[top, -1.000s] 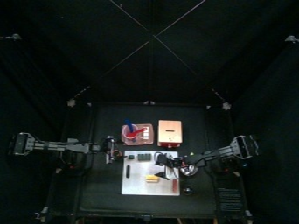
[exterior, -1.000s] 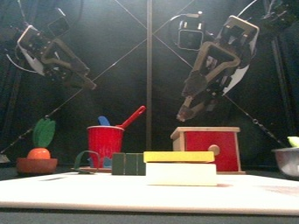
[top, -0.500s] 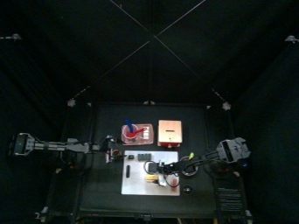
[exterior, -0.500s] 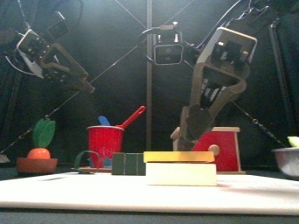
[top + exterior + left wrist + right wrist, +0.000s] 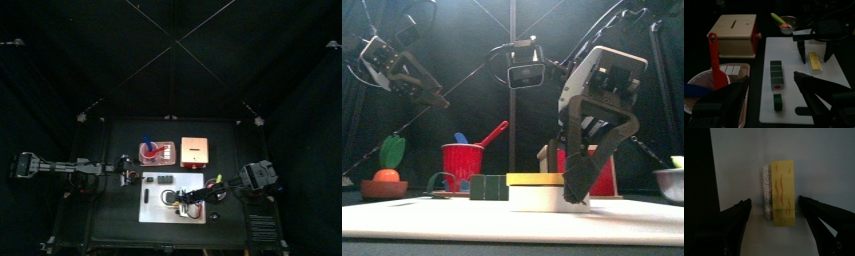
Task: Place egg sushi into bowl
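Yellow egg sushi [image 5: 781, 192] lies on the white mat [image 5: 791, 60]; right gripper [image 5: 777, 220] straddles it with jaws wide, reaching stage; next, judge: lower, close, carry to bowl [image 5: 789, 25]

No text, label, brand or number can be read on anything here — none at all.

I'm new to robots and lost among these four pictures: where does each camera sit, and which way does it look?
Top: high overhead, looking down at a slant at the table; both arms show.
Front: at the table's edge, looking level; the right hand straddles the egg sushi.
Left wrist: on the left arm, facing the mat; the left hand frames it.
Right wrist: on the right arm, looking down at the sushi between open jaws.
Shared: the sushi shows in both wrist views.
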